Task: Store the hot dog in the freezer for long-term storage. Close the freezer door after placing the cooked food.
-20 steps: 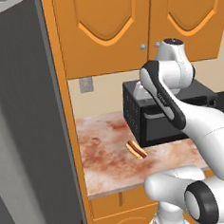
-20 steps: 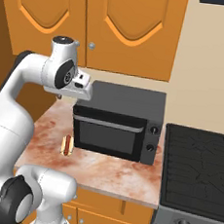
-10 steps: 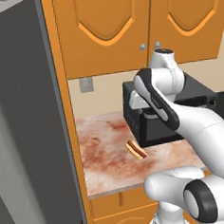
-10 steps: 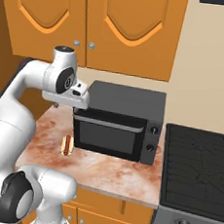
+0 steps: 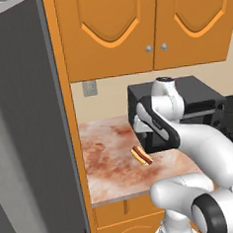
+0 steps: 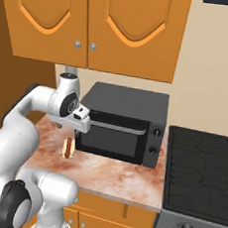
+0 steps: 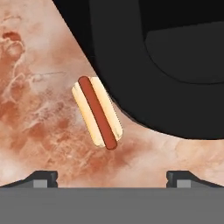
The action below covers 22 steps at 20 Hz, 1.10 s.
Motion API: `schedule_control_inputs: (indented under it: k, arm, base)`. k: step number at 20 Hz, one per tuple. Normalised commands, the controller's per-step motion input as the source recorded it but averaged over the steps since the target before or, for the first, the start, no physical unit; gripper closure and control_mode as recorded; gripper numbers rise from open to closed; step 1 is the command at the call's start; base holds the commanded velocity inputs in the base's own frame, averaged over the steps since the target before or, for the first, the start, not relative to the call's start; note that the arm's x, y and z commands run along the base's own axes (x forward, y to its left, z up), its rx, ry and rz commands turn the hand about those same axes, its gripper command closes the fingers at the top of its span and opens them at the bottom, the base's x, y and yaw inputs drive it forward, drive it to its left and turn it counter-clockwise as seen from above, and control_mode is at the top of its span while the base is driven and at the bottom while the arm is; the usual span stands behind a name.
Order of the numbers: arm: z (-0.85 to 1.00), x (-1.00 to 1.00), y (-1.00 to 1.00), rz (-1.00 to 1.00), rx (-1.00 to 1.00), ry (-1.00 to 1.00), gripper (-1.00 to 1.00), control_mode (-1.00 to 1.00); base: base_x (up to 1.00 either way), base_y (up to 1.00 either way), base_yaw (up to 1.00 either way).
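On the counter (image 5: 112,163) by the microwave (image 6: 122,124), hot dog (image 7: 97,112) lies free (hand cam: gripper (image 7: 112,177) wide, prob. above it).

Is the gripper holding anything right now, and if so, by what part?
Nothing is held. The gripper is open above the counter, and the hot dog lies on it beside the microwave, clear of both fingertips.

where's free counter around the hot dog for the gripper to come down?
Bare counter on the fridge side of the hot dog and toward the front edge. Tight on the other side: the microwave sits close beside the bun. Gripper hangs open above.
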Motion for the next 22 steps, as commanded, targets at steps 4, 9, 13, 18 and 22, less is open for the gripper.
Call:
schedule_control_inputs:
  k: [4,9,13,18,22]
  arm:
    - [-0.59,0.00,0.05,-0.04,0.00,0.00,-1.00,-1.00]
    - [-0.43,0.00,0.02,0.00,-0.01,0.00,-1.00,-1.00]
    - [-0.29,0.00,0.02,0.00,-0.10,0.02,-1.00,-1.00]
    - [-0.35,0.03,0.04,0.01,-0.11,0.02,-1.00,-1.00]
    - [-0.36,0.09,0.05,0.00,-0.09,0.04,-1.00,-1.00]
  base:
    - [0.00,0.00,0.00]
    - [0.00,0.00,0.00]
    - [0.00,0.00,0.00]
    - [0.00,0.00,0.00]
    - [0.00,0.00,0.00]
